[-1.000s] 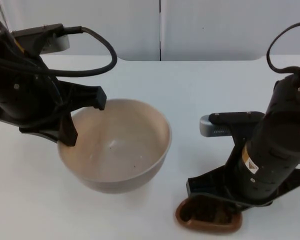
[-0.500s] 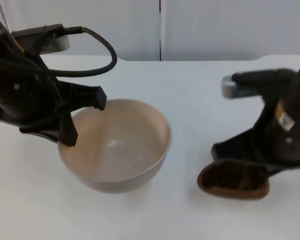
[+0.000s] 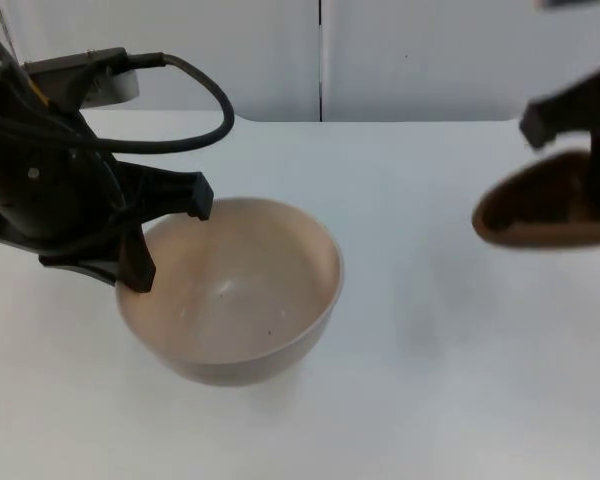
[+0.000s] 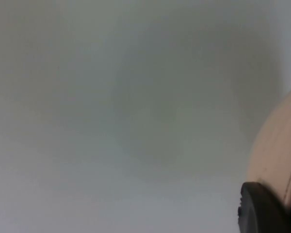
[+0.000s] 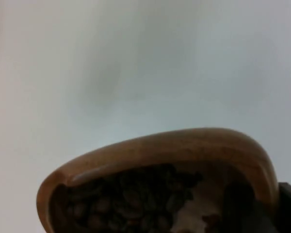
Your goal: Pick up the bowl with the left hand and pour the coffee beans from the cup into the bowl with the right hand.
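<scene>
The left gripper point(image 3: 165, 245) sits at the left side of the bowl point(image 3: 230, 290), w/ one black finger over the rim and one down the outside. It pinches the bowl's wall, so the claw is nearly closed on that thin wall. In the left wrist view the bowl's tan outer side point(image 4: 276, 155) is right next to a black fingertip point(image 4: 262, 208), w/ the white table point(image 4: 111, 121) behind.

The bowl is pale tan, round and upright, near the middle-left of the table point(image 3: 400, 380). No beans can be seen inside it.

The right gripper point(image 3: 595, 175) is at the far right, up off the table, well apart from the bowl. It has hold of the cup point(image 3: 545, 210), a brown wooden one, closed tight on its right end. The cup looks about level.

In the right wrist view the cup point(image 5: 160, 145) has a smooth wood rim, and dark coffee beans point(image 5: 126, 199) fill the inside. A black finger point(image 5: 288, 208) is at the cup's edge.
</scene>
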`<state>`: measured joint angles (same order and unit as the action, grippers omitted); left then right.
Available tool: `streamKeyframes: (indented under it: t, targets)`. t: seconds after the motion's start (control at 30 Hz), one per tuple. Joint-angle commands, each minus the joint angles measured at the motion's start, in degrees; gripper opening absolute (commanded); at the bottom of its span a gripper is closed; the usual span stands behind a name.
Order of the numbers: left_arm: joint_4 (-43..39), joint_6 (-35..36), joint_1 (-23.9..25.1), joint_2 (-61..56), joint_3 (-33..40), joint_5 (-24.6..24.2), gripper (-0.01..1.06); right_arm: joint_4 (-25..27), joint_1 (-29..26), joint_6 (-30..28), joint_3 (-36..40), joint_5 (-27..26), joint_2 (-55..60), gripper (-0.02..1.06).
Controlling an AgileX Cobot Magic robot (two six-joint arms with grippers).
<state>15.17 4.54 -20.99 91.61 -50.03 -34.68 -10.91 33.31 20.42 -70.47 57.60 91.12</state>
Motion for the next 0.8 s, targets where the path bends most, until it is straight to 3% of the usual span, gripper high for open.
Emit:
streamKeyframes:
  t: [0.0, 0.13, 0.43, 0.77]
  targets:
    - [0.5, 0.3, -0.2, -0.7, 0.1, 0.7, 0.0, 1.3, -0.3, -3.2, -3.7, 3.3, -0.6, 0.0]
    - [0.5, 0.3, -0.2, -0.7, 0.1, 0.7, 0.0, 1.3, -0.3, -6.2, -14.1, 11.9, -0.6, 0.0]
    - [0.6, 0.3, -0.2, -0.7, 0.1, 0.5, 0.0, 2.5, -0.2, -8.5, -24.2, 12.4, -0.5, 0.0]
    - [0.9, 0.3, -0.4, -0.7, 0.1, 0.5, 0.0, 3.8, 0.1, -8.5, -24.4, 12.4, 0.0, 0.0]
